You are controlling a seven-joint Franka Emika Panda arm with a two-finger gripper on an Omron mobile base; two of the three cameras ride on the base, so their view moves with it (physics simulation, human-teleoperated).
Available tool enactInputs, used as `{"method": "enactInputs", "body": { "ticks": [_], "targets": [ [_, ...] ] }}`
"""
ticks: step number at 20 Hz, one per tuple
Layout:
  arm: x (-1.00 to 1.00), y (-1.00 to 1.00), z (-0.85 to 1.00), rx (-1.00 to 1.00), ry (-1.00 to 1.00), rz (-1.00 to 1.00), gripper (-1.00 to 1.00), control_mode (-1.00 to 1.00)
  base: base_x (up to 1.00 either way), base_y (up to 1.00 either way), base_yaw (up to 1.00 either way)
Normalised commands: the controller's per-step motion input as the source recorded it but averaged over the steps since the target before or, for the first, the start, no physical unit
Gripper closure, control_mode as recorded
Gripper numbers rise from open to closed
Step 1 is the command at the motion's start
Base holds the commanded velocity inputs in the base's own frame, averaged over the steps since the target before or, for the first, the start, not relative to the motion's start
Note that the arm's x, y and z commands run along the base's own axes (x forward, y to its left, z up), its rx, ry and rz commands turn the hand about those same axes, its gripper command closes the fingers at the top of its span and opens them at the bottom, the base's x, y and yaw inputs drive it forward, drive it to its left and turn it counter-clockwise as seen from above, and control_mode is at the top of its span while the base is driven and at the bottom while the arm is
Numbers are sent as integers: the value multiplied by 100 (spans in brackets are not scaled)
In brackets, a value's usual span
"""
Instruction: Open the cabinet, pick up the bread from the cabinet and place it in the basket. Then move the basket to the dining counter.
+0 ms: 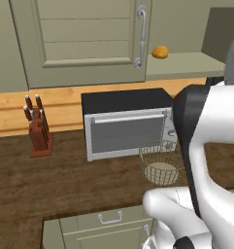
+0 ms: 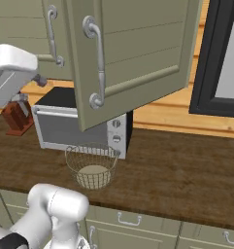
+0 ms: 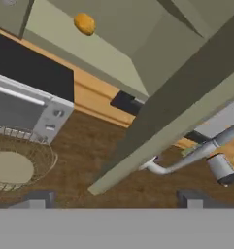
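The cabinet stands open, its door swung out over the worktop. The bread, a small golden-orange bun, lies on the cabinet's shelf; the hand view has the bread at top left. The wire basket sits on the dark wood worktop in front of the toaster oven's right end, with nothing in it. My gripper is open, its fingertips wide apart and holding nothing. It hangs in front of the door's free edge, close to the silver bar handle. The dining counter is out of view.
A toaster oven stands against the back wall under the cabinets. A knife block is to its left. A closed neighbouring cabinet door has its own handle. A black-framed window is at the right. My white arm fills the right foreground.
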Motion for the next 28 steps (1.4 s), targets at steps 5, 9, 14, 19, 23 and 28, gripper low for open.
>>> {"method": "enactInputs", "body": {
  "ticks": [5,9,14,19,23,28],
  "targets": [
    [99,0,-47,-66,73,-11,-100,-100,0,0,0],
    [100,-83,-35,-31,58,-9,-100,-100,0,0,0],
    [22,-100,0,11,30,-16,-100,-100,0,0,0],
    [-43,-100,7,37,1,-2,-100,-100,0,0,0],
    [-46,-100,1,40,0,0,-100,-100,0,0,0],
    [18,-100,-13,22,0,4,-100,-100,0,0,0]
  ]
}}
